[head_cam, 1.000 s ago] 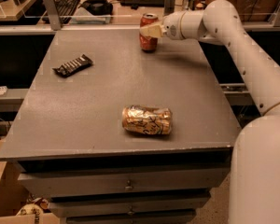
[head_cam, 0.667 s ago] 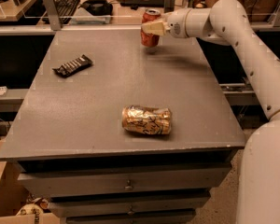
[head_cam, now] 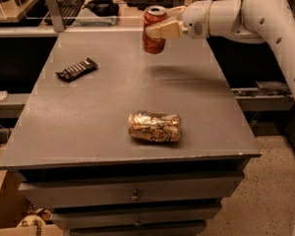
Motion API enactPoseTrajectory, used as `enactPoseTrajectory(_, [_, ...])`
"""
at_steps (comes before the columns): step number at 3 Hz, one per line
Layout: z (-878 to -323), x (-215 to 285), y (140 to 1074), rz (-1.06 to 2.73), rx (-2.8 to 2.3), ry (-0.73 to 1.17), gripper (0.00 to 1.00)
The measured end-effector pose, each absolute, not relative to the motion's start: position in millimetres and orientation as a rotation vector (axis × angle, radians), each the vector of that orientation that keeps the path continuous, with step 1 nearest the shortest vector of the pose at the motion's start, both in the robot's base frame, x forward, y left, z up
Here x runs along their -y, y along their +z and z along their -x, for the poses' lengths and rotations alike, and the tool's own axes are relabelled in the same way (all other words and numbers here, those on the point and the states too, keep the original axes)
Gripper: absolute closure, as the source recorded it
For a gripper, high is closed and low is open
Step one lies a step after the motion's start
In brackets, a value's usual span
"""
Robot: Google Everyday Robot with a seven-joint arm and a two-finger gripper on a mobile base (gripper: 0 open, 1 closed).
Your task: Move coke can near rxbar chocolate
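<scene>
My gripper is shut on the red coke can and holds it upright in the air above the far middle of the grey table. The can's silver top shows above the fingers. The rxbar chocolate, a flat dark wrapper with pale lettering, lies on the table's left side, well to the left of and nearer than the can. My white arm reaches in from the right.
A gold-and-brown can lies on its side near the table's front middle. Drawers sit under the tabletop. A desk with a keyboard stands behind the table. A metal post rises at the far left corner.
The gripper has lifted the coke can off the table and carried it slightly up; the arm has risen with it. The bar and the gold can have not moved.
</scene>
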State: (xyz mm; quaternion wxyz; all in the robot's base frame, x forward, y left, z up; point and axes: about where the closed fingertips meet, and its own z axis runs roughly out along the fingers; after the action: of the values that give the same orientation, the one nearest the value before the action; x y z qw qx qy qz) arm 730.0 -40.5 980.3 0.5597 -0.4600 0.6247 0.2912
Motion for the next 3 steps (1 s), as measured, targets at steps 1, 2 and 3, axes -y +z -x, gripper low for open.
enactPoseTrajectory(1, [-689,16,976,1.172,-1.441,0.761,1.00])
enactPoseTrajectory(2, [-662,-17,972,1.246,-1.426,0.783,1.00])
enactPoseTrajectory(3, [-664,-65,959,1.288,-1.466,0.740,1.00])
